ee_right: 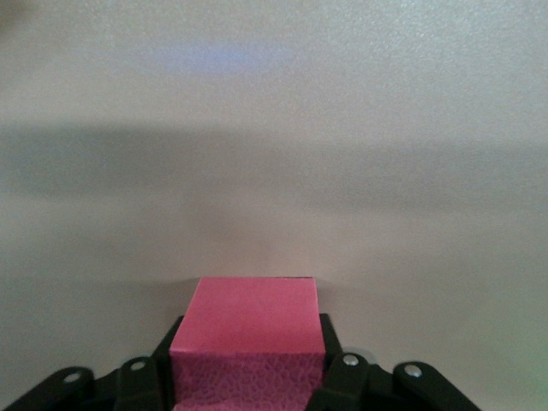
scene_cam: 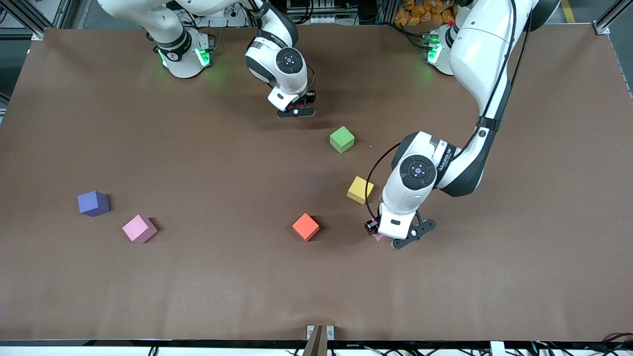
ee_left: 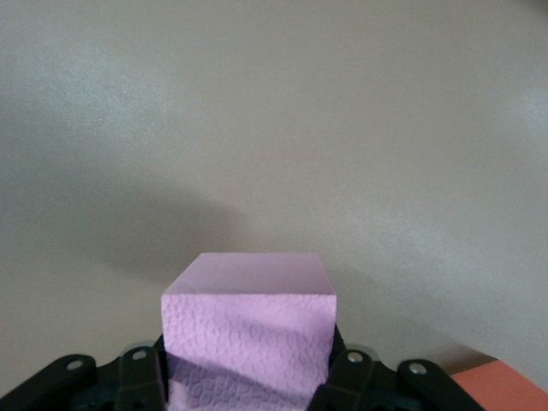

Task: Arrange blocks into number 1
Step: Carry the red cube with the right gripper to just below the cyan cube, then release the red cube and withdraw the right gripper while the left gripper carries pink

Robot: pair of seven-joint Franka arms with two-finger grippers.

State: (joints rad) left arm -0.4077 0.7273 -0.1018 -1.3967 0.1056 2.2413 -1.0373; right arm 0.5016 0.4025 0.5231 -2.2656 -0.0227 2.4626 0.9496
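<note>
Left hand [scene_cam: 395, 237] clamps pink cube [ee_left: 248, 342]; right hand [scene_cam: 296, 110] clamps red cube [ee_right: 246, 342]. Left grip looks shallow; cube may twist on release.

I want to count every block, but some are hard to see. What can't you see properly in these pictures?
- Front view: the pink block under the left gripper is almost wholly hidden by it.
- Front view: the red block in the right gripper shows only as a speck.
- Left wrist view: the orange block is cut off by the corner.
</note>
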